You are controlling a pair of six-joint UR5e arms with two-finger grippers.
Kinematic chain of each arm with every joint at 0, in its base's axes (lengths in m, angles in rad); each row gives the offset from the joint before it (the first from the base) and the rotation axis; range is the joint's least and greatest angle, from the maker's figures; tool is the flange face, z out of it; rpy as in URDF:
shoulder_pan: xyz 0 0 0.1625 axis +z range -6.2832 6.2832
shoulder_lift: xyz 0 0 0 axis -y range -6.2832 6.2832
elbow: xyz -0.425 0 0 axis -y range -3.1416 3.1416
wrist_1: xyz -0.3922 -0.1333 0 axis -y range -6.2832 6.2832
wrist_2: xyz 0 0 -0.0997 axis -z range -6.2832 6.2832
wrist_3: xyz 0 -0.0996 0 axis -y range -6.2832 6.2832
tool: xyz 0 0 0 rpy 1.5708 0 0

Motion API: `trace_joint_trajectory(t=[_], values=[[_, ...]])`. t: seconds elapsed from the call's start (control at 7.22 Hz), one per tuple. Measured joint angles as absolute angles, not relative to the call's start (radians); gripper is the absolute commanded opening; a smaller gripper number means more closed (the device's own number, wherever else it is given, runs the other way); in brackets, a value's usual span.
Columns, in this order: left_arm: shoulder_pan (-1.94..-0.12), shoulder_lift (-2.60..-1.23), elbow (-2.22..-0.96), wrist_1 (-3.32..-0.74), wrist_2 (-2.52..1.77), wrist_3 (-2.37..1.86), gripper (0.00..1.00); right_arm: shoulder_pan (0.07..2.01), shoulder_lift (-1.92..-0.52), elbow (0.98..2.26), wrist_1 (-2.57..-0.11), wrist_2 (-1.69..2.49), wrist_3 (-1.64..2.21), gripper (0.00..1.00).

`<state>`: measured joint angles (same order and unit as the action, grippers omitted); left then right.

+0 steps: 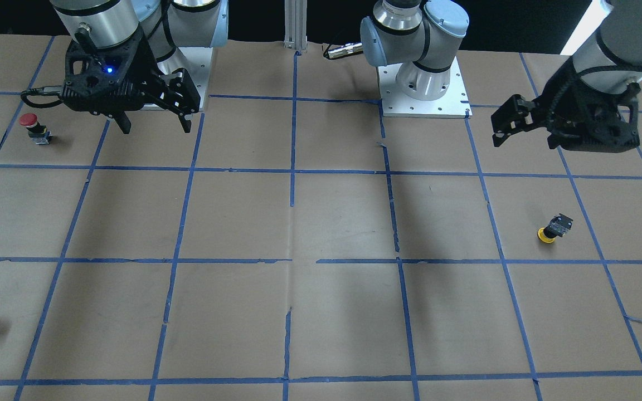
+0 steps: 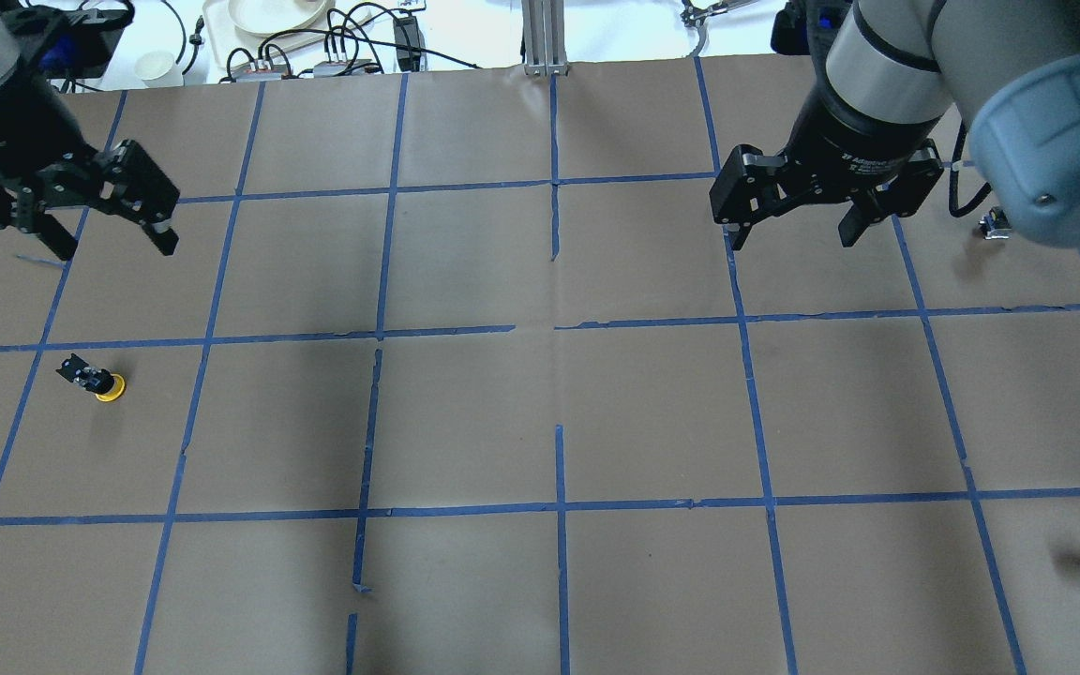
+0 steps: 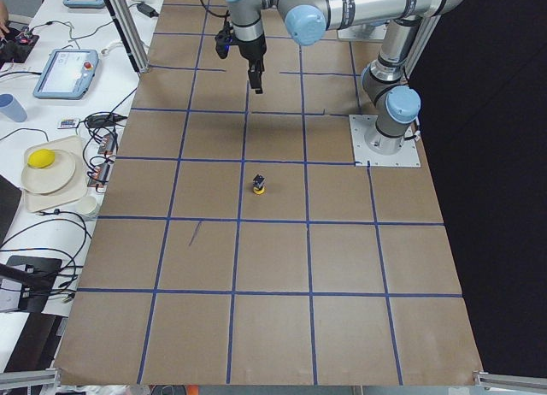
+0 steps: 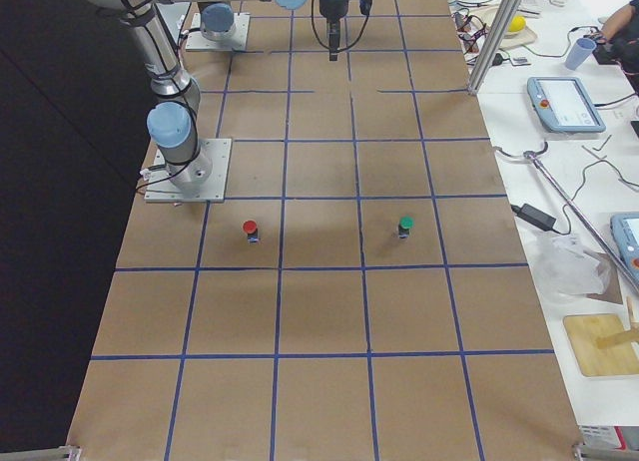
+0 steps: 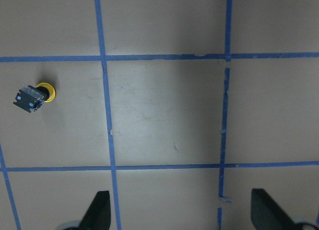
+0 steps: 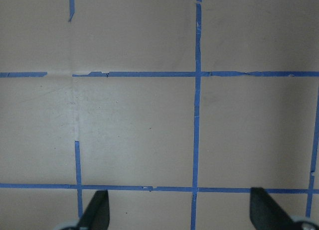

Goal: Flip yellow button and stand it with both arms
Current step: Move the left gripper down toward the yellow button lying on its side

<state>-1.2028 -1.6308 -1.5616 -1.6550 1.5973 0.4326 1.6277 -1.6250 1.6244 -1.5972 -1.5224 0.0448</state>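
We find the yellow button (image 2: 95, 381) on the table (image 2: 540, 422) on the robot's left side, in a square of the blue tape grid (image 2: 379, 262). It appears to rest on its cap with the blocky base uppermost, though we cannot tell whether it is quite upright or leaning. The left gripper (image 2: 113, 246) hangs above the table well apart from the button, fingers spread wide and holding nothing. The right gripper (image 2: 791, 239) is likewise wide open and empty, far across the table. In the left wrist view the button sits off to the upper left, not between the fingers. We judge that no grasp has begun and that the step in hand is the approach by the left arm, which is the nearer. To do it well, that arm should first centre the button between its fingers, then come down and close on the neck or base rather than the rounded cap, which may slip. The right arm should come to the middle to take the button by the cap end, so that the base can be set down flat. The red button (image 1: 34, 127) lies on the far side and should be left alone.
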Motion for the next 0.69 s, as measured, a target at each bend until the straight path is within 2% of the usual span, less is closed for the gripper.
trace_joint_trajectory(t=[0.69], values=[[-1.013, -1.767, -1.788, -1.233, 1.618, 0.824, 1.0, 1.628, -1.625, 1.622, -1.597, -1.522, 0.045, 1.0]])
